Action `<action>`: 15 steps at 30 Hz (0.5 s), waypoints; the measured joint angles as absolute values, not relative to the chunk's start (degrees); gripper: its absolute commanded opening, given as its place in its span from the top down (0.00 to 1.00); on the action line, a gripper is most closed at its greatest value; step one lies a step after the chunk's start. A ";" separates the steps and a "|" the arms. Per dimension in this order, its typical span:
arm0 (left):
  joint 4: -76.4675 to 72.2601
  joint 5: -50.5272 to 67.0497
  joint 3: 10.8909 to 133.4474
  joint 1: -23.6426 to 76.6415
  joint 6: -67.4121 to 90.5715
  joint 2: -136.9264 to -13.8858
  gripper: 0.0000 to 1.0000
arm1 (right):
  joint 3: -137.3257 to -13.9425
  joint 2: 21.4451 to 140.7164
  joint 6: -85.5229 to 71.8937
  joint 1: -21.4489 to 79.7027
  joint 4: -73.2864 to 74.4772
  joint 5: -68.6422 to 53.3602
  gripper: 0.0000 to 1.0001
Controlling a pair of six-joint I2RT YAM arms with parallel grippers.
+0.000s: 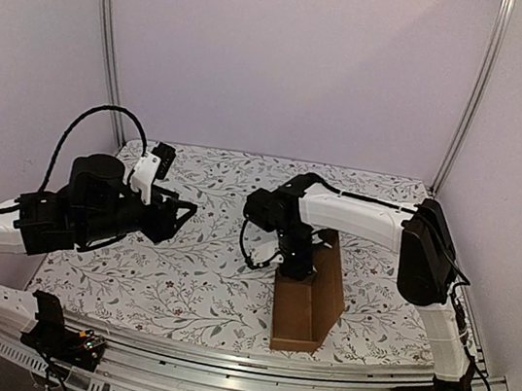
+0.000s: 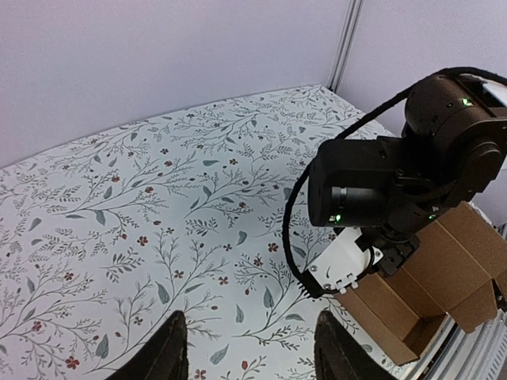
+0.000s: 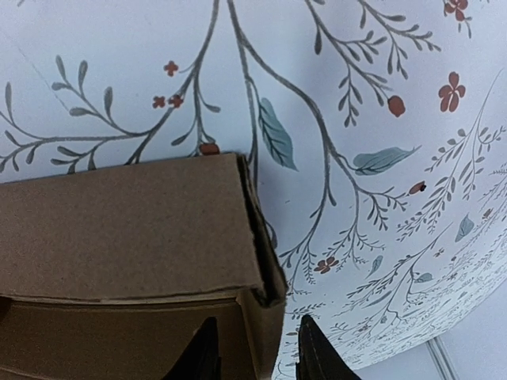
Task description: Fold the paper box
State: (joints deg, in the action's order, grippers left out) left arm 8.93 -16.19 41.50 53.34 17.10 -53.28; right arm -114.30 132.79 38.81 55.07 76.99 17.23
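**Right tool astride the carton wall**

Our right tool [image 3: 255, 352] stands parted, with a fingertip on either side of the paper box [image 3: 127, 229] wall at its corner. We see no firm pinch. Only the fingertips show, and the frame's lower edge cuts off the rest. The box rests on the floral tabletop [image 1: 179, 282], its far end hidden beneath this tool. Our left tool [image 2: 252, 348] hangs open and empty, with the box well off to its right.

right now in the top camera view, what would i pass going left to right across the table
left arm's black wrist -> left pincer -> cardboard box -> right arm's black elbow; the right pincer sits over the box's far end, so it has no clear place in the order
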 measured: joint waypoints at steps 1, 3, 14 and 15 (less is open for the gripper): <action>8.93 -16.21 41.50 53.34 17.10 -53.28 0.45 | -114.37 132.70 38.61 55.07 76.99 17.19 0.65; 8.91 -16.23 41.50 53.34 17.10 -53.28 0.43 | -114.37 132.20 38.39 55.07 77.01 16.56 0.63; 8.40 -14.28 41.47 53.17 16.75 -54.89 0.35 | -114.34 115.85 33.10 54.89 76.95 12.16 0.52; 8.40 -13.67 41.56 53.10 16.53 -55.55 0.35 | -114.34 114.26 32.29 54.78 76.93 12.32 0.51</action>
State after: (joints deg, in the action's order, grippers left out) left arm 8.40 -13.67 41.56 53.10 16.53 -55.55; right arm -114.34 114.26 32.29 54.78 76.93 12.32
